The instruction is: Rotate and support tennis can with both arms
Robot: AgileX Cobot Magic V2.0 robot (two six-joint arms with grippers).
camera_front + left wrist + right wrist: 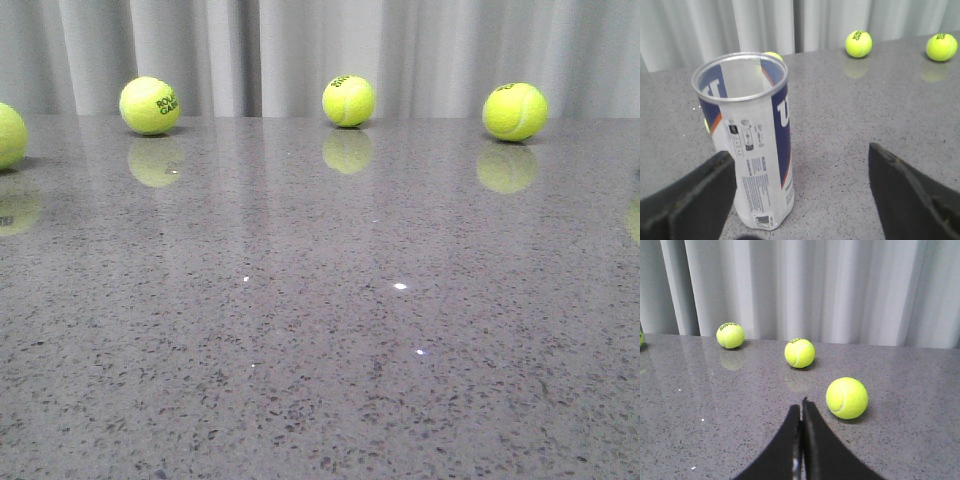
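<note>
The tennis can stands upright on the grey table in the left wrist view, open silver rim up, white and navy label facing me. My left gripper is open wide. One finger is close beside the can's lower part, the other finger far off to the other side. The can is between the fingers, near one of them, not gripped. My right gripper is shut and empty above the table, a tennis ball on the table ahead of and below its tips. Neither the can nor the arms show in the front view.
Several yellow-green tennis balls lie along the table's back edge before a grey curtain, one at the left edge. More balls show in the wrist views.
</note>
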